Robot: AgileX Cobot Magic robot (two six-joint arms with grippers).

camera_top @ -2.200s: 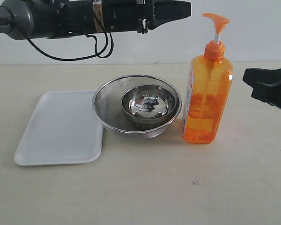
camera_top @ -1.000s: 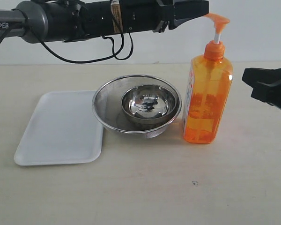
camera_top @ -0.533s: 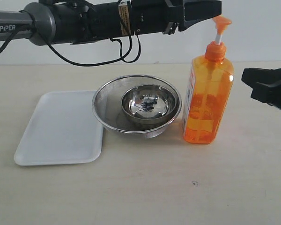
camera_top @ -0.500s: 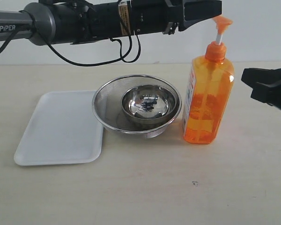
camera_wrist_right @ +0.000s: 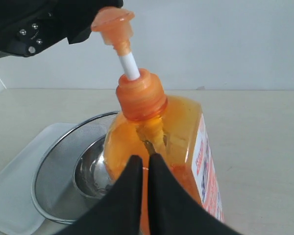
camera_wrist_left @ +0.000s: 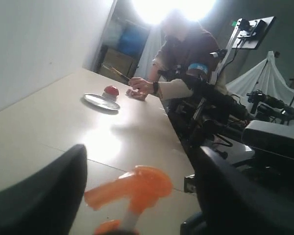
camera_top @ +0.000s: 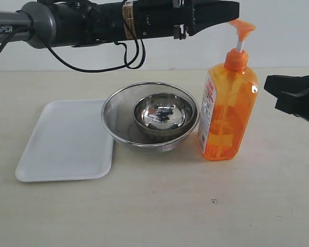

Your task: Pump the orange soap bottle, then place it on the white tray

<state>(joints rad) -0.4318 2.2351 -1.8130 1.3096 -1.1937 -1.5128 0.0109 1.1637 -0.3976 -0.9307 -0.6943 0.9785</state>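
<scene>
The orange soap bottle [camera_top: 227, 110] stands right of the bowls, leaning slightly, its white-and-red label facing left. Its pump head [camera_top: 241, 25] is raised on the white stem. My left gripper [camera_top: 235, 9] reaches in from the left at pump-head height and is open; in the left wrist view the pump head [camera_wrist_left: 137, 183] sits between the spread fingers [camera_wrist_left: 49, 196] of that gripper [camera_wrist_left: 141, 152], not squeezed. My right gripper [camera_top: 272, 88] hangs to the right of the bottle, apart from it. In the right wrist view it [camera_wrist_right: 146, 157] is shut and empty, pointing at the bottle [camera_wrist_right: 179, 127]. The white tray [camera_top: 67, 139] lies at the left.
A round steel mesh strainer [camera_top: 113, 110] holding a smaller steel bowl [camera_top: 161, 116] stands between the tray and the bottle, close to the bottle's left side. Bare tabletop [camera_top: 195, 206] runs along the front.
My left arm has swung right until its open fingers reach the pump head. The bottle now leans a little and has shifted slightly. The right gripper has stayed put.
</scene>
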